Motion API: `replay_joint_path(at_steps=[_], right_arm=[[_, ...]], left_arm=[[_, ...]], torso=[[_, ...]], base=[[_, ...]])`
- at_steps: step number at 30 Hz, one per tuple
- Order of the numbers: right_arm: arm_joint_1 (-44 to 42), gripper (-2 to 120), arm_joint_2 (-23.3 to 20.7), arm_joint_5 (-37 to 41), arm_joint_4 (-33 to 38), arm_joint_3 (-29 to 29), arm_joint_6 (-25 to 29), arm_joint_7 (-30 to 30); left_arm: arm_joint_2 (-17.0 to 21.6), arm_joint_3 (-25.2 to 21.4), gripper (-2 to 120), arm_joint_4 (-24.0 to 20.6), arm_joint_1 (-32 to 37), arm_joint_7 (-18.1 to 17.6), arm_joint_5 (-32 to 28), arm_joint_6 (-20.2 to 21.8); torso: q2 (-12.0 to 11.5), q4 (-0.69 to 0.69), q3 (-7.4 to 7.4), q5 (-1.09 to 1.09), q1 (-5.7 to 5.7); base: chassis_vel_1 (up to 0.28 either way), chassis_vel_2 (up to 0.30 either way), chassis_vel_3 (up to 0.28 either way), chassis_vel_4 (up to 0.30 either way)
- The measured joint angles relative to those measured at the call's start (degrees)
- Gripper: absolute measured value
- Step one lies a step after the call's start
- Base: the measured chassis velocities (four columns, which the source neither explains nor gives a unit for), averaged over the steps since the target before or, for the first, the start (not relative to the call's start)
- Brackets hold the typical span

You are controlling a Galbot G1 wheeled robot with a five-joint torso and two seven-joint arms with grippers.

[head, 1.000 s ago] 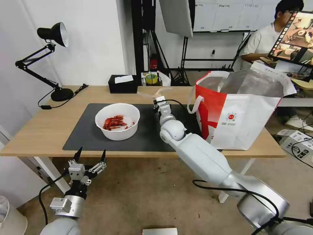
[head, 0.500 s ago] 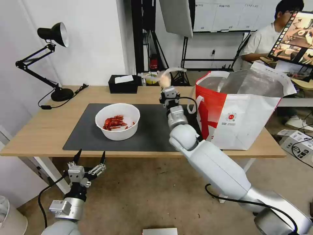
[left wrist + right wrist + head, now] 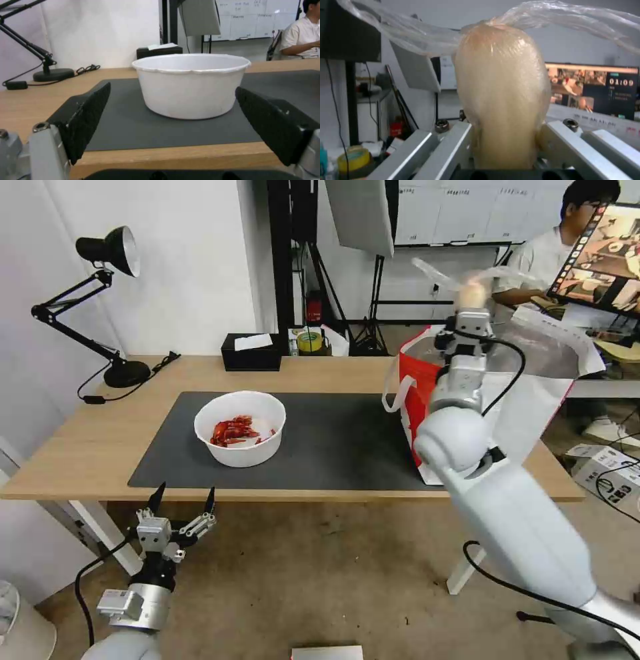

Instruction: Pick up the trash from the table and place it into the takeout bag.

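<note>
My right gripper [image 3: 471, 305] is raised above the open mouth of the takeout bag [image 3: 533, 407], shut on the clear bag with the beige bun [image 3: 471, 290]; that bun [image 3: 501, 97] stands pinched between the jaws in the right wrist view. The white bowl of red shellfish scraps [image 3: 240, 428] rests on the dark grey mat [image 3: 320, 447] of the table [image 3: 80, 453]. My left gripper [image 3: 181, 499] is held open in front of the table's front edge, and from its wrist camera the bowl [image 3: 191, 85] sits ahead between the spread fingers [image 3: 85, 117].
A black tissue box [image 3: 252, 351] and a black desk lamp [image 3: 107, 300] stand at the table's back left. A roll of yellow tape [image 3: 310, 341] lies behind the table. A person sits at a screen [image 3: 600, 253] beyond the bag.
My right arm swung from the mat's middle up and to the right, carrying the bagged bun over the takeout bag's opening. The left arm and the bowl stayed put.
</note>
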Motion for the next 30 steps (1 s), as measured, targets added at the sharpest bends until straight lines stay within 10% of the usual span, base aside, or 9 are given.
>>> replay_joint_path(at_steps=[6,30], right_arm=[[0.33,10,-1.62,7.32,-1.44,0.46,-4.52,1.88],[-0.48,96,-4.0,11.72,1.08,-0.32,-9.19,2.63]], left_arm=[[0.4,0.02,100,-0.04,0.13,0.17,-0.03,0.11],[0.41,0.46,100,-0.47,0.37,0.6,0.62,0.4]], torso=[[0.0,0.0,0.01,0.01,0.01],[0.0,0.01,0.0,-0.01,0.01]], base=[[0.0,0.0,0.0,0.0],[0.0,0.0,0.0,0.0]])
